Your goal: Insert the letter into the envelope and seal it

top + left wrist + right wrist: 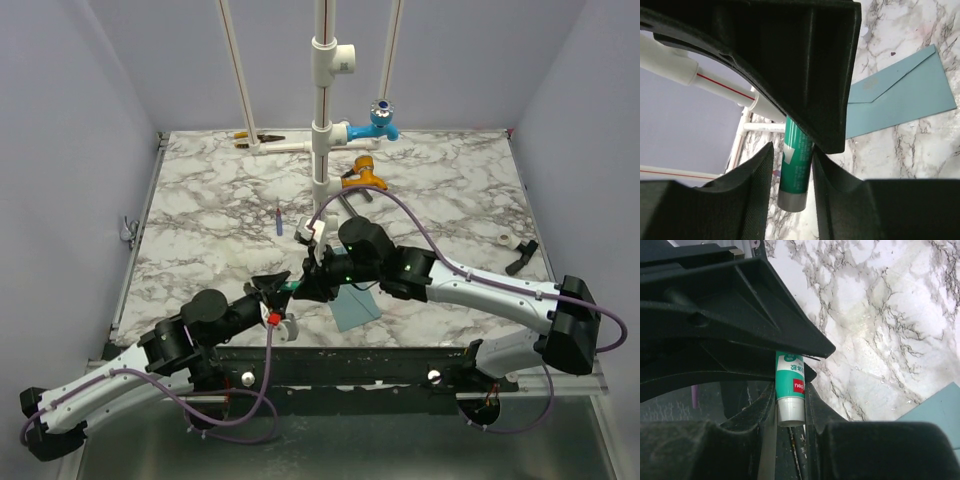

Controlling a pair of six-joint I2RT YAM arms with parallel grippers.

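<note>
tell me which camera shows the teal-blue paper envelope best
left wrist view: the flat light teal-blue paper envelope lies almost whole, flap crease visible. top external shows only a small, partly hidden piece; right wrist catches just a corner.

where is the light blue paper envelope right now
In the top view the flat light blue paper envelope lies on the marble table near its front edge, about centre, partly under the right arm.

Even, diffuse overhead light; no glare.
Soft shadows on white grey-veined marble tabletop (pixel 220 190); black plastic left gripper (pixel 792 170) blurred, dark close-up.
</note>
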